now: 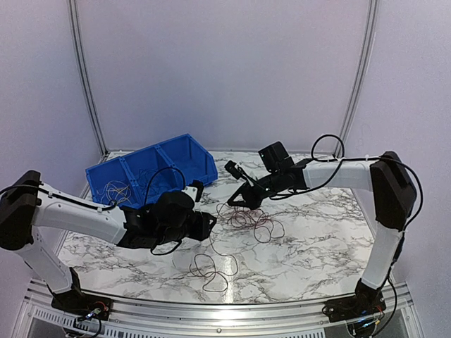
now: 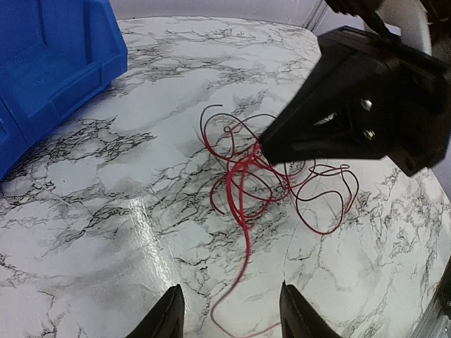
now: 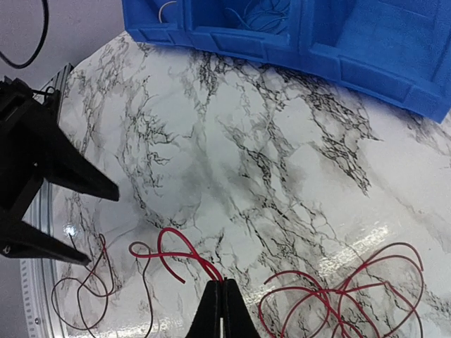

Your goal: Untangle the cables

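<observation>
Cables [image 1: 246, 220] tangled on the marble worktop [image 1: 317, 232].
Top view: they lie just beyond the left gripper [image 1: 208, 225], at the right gripper [image 1: 236, 203] tip. Left wrist: fingers [image 2: 169, 320] apart, cables ahead. Right wrist: fingers [image 3: 213, 310] together, pinching a red strand.

The top view looks from high behind the near edge, down and across the whole marble table [image 1: 317, 239] to the blue bin [image 1: 151, 172] at far left. The left wrist camera sits low and close, facing right past its own left gripper [image 2: 229, 310] at the cables [image 2: 246, 176]. The right wrist camera, equally low, faces left and far toward the bin, sharing that tangle and tabletop.
</observation>
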